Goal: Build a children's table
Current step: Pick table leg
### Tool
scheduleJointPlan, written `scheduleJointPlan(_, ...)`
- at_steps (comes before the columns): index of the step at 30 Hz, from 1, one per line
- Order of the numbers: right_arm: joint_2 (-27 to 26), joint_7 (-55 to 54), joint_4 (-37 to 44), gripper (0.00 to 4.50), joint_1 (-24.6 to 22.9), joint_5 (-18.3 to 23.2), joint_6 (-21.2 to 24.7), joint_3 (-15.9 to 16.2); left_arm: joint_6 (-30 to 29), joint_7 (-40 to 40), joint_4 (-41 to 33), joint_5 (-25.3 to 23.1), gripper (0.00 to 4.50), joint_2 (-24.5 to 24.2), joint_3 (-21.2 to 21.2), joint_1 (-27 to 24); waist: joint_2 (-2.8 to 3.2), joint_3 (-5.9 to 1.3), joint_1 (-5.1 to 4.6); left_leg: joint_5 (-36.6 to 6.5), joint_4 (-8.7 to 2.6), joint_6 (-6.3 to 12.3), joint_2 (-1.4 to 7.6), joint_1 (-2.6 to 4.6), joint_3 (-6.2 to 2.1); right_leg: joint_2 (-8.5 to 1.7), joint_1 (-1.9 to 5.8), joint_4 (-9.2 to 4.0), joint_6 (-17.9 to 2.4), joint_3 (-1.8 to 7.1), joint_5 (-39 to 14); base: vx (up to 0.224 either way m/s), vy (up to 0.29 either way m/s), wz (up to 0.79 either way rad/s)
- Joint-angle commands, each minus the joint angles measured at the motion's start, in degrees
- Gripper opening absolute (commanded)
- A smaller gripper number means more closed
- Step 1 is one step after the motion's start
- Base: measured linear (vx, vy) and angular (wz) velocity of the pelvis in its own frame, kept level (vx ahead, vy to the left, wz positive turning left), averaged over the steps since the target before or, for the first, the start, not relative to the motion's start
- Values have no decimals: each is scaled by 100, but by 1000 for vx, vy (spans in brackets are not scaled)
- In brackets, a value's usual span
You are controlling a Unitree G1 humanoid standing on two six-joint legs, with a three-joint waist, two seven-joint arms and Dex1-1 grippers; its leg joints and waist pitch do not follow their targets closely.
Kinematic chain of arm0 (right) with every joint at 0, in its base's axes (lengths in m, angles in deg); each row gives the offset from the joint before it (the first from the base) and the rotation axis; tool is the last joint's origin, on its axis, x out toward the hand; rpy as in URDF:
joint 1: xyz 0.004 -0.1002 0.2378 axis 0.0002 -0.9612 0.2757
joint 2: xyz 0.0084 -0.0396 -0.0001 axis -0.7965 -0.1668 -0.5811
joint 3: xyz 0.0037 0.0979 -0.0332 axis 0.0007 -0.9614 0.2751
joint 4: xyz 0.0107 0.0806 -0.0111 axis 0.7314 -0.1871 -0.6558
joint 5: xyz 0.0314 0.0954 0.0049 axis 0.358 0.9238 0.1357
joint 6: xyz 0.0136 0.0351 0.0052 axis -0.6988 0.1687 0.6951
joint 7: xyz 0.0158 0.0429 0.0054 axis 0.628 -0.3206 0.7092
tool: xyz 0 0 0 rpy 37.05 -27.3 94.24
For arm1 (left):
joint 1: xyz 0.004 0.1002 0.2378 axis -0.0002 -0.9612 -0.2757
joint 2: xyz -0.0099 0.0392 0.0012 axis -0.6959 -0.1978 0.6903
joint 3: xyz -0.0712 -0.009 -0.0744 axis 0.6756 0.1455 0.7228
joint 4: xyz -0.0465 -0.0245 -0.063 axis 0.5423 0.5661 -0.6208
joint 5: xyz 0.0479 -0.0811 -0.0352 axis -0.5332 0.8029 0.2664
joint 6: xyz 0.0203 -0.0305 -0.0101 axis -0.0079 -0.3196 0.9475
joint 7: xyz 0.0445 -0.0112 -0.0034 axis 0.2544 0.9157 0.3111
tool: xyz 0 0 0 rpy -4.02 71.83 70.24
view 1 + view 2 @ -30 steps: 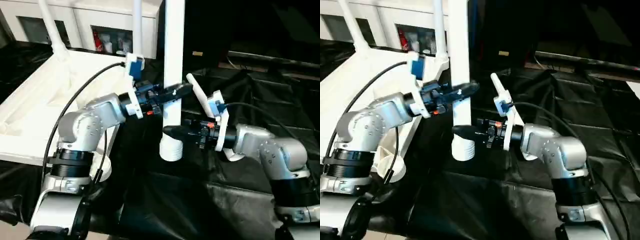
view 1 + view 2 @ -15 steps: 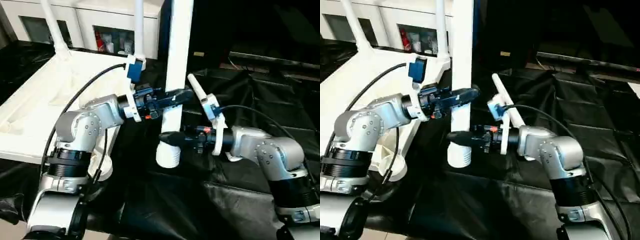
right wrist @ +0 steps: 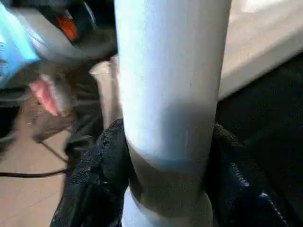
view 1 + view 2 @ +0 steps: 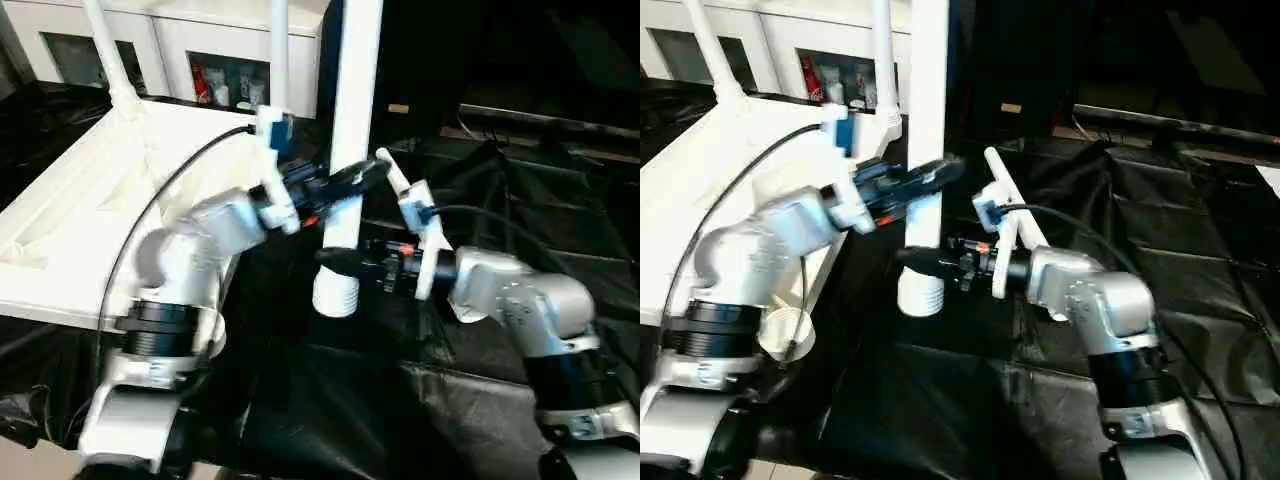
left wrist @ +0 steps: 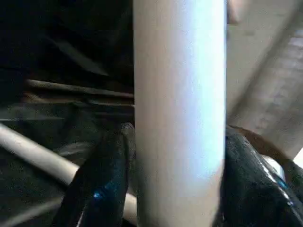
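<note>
Head-camera and wrist views: transfer of a loose leg. The white tubular leg (image 4: 350, 130) stands nearly upright at the centre, its ribbed plug end (image 4: 335, 295) pointing down, just above or on the black-covered tabletop (image 4: 480, 350); contact cannot be told. The left hand (image 4: 350, 182) closes on the tube from 9 o'clock, higher up; the right hand (image 4: 335, 258) closes on it from 3 o'clock, lower, just above the ribbed end. In each wrist view the two black fingers (image 5: 102, 179) sit against opposite sides of the tube, so both hands hold the leg at its full width. The white table top (image 4: 90, 210) lies upside down at 9 to 10 o'clock, ribbed underside up, with two fitted legs (image 4: 105, 50) rising from its far corners at 11 and 12 o'clock. A further loose leg (image 4: 1015, 215) lies on the black cover behind the right wrist.

Step in hand, as judged: holding a third leg nearly in place while the grip is adjusted. The next move calls for keeping the tube vertical, bringing the ribbed end over a socket mouth, then pressing straight down; both grips must move together, or the leg may tilt and jam.
</note>
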Motion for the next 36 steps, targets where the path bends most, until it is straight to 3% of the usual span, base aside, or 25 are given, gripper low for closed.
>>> scheduleJointPlan(1, 8, -56, -36, 190, 124, -65, -173, -35, 79, 348, 79, -149, 261, 55, 120, 90, -49, -441, 14, -587, -435, -147, 329, 174, -167, -407, 270, -419, -1260, 185, -209, 0, 0, 0)
scheduleJointPlan(2, 4, -67, -56, 190, 136, -72, -190, -31, 94, 352, 78, -177, 233, 53, 97, 81, -55, -444, 12, -542, -430, -110, 324, 172, -165, -399, 270, -414, -1275, 184, -165, 0, 0, 0)
scheduleJointPlan(11, -51, -122, -223, 189, 248, -204, -356, -21, 199, 445, 57, -142, 184, 177, 87, 69, -39, -433, 5, -634, -436, -78, 327, 180, -163, -391, 250, -429, -1291, 181, -297, 0, 0, 0)
scheduleJointPlan(14, -47, -138, -202, 189, 253, -298, -547, 16, 149, 353, 10, -77, 183, 203, 50, 47, -36, -437, -1, -618, -435, -96, 328, 179, -165, -387, 251, -422, -1281, 180, -253, 0, 0, 0)
scheduleJointPlan(15, -88, -145, -197, 259, 269, -204, -502, -58, 140, 268, 11, -45, 183, 202, 18, 54, -41, -432, -3, -643, -437, -88, 325, 182, -163, -388, 249, -428, -1283, 182, -273, 0, 0, 0)
scheduleJointPlan(18, -35, -99, -195, 262, 290, -165, -446, -70, 181, 83, 38, -79, 183, 126, -98, 81, -38, -436, -1, -640, -435, -72, 326, 186, -163, -390, 245, -429, -1276, 184, -304, 0, 0, 0)
scheduleJointPlan(21, 58, -45, -233, 300, 286, -287, -525, -6, 136, -180, -1, -60, 183, 34, -213, 104, -35, -435, 3, -621, -435, -78, 328, 191, -158, -387, 236, -425, -1276, 183, -293, 0, 0, 0)
scheduleJointPlan(36, 408, 507, -70, 305, 170, -257, -151, 393, 137, -741, -62, -53, 183, -88, -470, 197, -53, -435, -3, -615, -427, -19, 331, 180, -156, -394, 254, -416, -1359, 184, -251, 0, 0, 0)
